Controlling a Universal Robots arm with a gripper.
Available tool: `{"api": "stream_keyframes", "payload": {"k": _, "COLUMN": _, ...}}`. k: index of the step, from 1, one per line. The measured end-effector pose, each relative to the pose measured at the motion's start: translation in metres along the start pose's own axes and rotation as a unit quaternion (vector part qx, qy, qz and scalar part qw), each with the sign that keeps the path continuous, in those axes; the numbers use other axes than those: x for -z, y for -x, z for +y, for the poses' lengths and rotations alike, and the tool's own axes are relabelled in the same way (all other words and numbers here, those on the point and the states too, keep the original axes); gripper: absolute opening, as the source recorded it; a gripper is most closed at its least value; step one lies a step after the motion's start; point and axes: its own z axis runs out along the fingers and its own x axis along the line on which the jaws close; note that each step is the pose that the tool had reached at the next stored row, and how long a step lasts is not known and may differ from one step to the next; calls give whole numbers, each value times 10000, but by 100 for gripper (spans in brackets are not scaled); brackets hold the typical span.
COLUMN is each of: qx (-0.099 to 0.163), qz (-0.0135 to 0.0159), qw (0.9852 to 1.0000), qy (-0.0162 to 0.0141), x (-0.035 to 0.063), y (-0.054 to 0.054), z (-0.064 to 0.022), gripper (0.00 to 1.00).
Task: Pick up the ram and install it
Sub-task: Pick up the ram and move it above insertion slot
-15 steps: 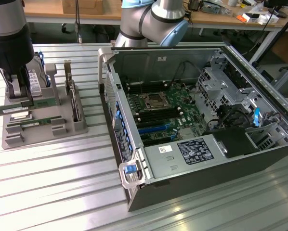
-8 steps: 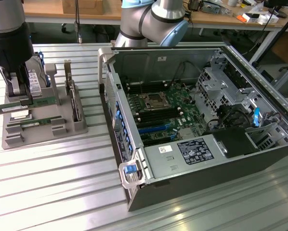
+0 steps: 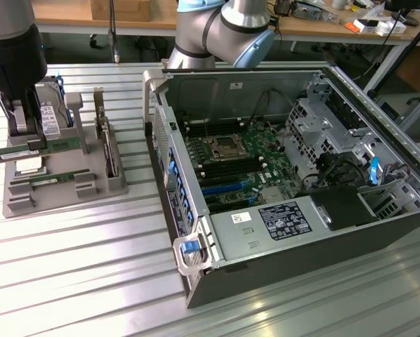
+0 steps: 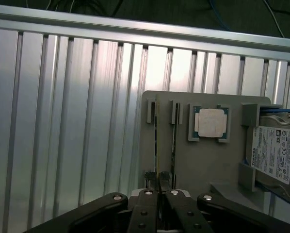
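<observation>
Ribbed aluminium table [image 3: 69, 281] carried your open computer case [image 3: 301, 274] and, at the exterior view's left, a grey holder [image 3: 69, 193]. Over that holder your gripper [image 3: 29, 144] had its fingers pinched almost together on the ram [image 3: 59, 146], which sat level in their grip, well apart from the case.

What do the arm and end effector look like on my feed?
The arm has silver-grey tubes and rounded joints with light-blue caps. The end effector is black, with jointed linkage fingers fastened by round silver pins.
</observation>
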Motion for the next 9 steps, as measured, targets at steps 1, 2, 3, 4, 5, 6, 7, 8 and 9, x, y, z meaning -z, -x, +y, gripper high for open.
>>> {"api": "stream_keyframes", "payload": {"k": 1, "qx": 0, "qz": 0, "qw": 10000, "qy": 0, "x": 6, "y": 0, "z": 0, "gripper": 13}}
{"api": "stream_keyframes", "payload": {"k": 2, "qx": 0, "qz": 0, "qw": 10000, "qy": 0, "x": 13, "y": 0, "z": 1, "gripper": 13}}
{"api": "stream_keyframes", "payload": {"k": 3, "qx": 0, "qz": 0, "qw": 10000, "qy": 0, "x": 20, "y": 1, "z": 1, "gripper": 13}}
{"api": "stream_keyframes", "payload": {"k": 4, "qx": -1, "qz": 0, "qw": 10000, "qy": 0, "x": 30, "y": 1, "z": 1, "gripper": 13}}
{"api": "stream_keyframes", "payload": {"k": 5, "qx": -1, "qz": 0, "qw": 10000, "qy": 0, "x": 44, "y": 1, "z": 1, "gripper": 13}}
{"api": "stream_keyframes", "payload": {"k": 6, "qx": 0, "qz": 0, "qw": 10000, "qy": 0, "x": 58, "y": 1, "z": 1, "gripper": 13}}
{"api": "stream_keyframes", "payload": {"k": 7, "qx": -1, "qz": 0, "qw": 10000, "qy": 0, "x": 70, "y": 1, "z": 1, "gripper": 13}}
{"api": "stream_keyframes", "payload": {"k": 8, "qx": -1, "qz": 0, "qw": 10000, "qy": 0, "x": 82, "y": 2, "z": 1, "gripper": 13}}
{"api": "stream_keyframes", "payload": {"k": 9, "qx": -1, "qz": 0, "qw": 10000, "qy": 0, "x": 92, "y": 2, "z": 1, "gripper": 13}}
